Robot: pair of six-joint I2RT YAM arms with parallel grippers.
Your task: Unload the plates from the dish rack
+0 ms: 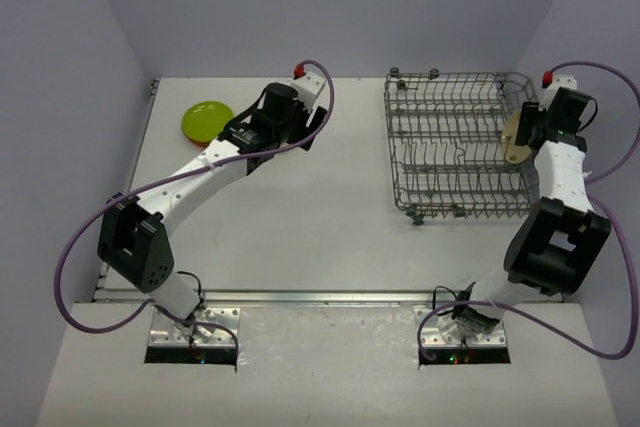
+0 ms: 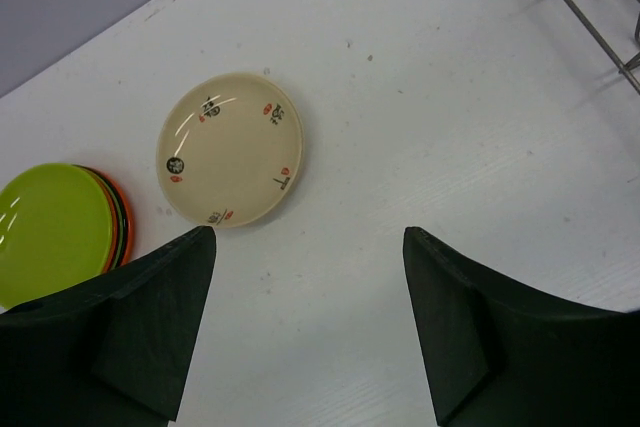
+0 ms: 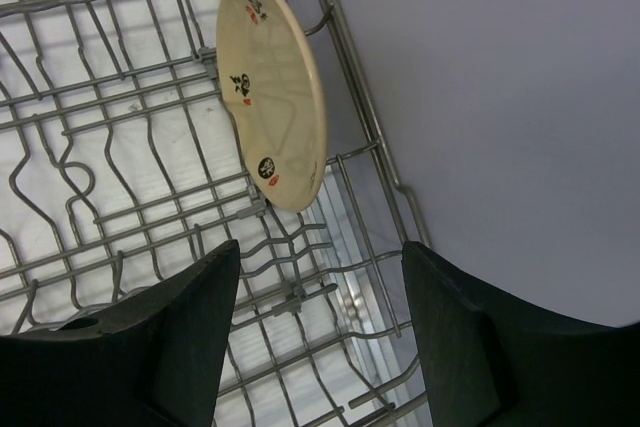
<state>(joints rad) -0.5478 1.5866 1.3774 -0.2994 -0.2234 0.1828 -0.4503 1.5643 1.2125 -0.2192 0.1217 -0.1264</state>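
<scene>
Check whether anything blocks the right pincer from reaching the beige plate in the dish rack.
Nothing visible does. The beige plate stands on edge by the right wall of the dish rack, just ahead of the open right pincer. Rack wires lie beneath and beside the plate, not in front.

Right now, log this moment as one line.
left gripper: open, empty | right gripper: open, empty | dish rack: one beige plate | table: second beige plate, green plate atop orange plate
</scene>
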